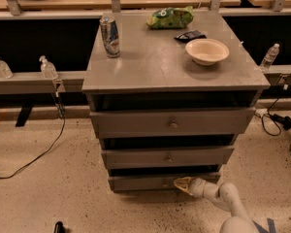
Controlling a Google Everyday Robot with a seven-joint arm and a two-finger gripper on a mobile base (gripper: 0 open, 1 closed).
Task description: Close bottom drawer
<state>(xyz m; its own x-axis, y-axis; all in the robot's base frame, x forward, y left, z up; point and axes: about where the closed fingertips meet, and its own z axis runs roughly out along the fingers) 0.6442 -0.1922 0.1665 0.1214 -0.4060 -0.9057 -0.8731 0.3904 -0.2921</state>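
The bottom drawer [145, 182] is the narrowest, lowest grey front of the grey cabinet, standing slightly out with a dark gap above it. Its small centre knob is visible, just left of my gripper. My gripper [180, 184] reaches in from the lower right on a white arm [223, 195] and its pale tip rests against the drawer's front, right of centre. Above are the mid-width drawer [168, 156] and the widest top drawer [172, 123], each with a small knob.
On the cabinet top [150, 67] stand a drink can [109, 35], a green snack bag [169, 17], a dark packet [189, 35] and a cream bowl [206, 51]. Plastic bottles [47, 67] sit on the side rails. Cables [34, 154] lie on the speckled floor.
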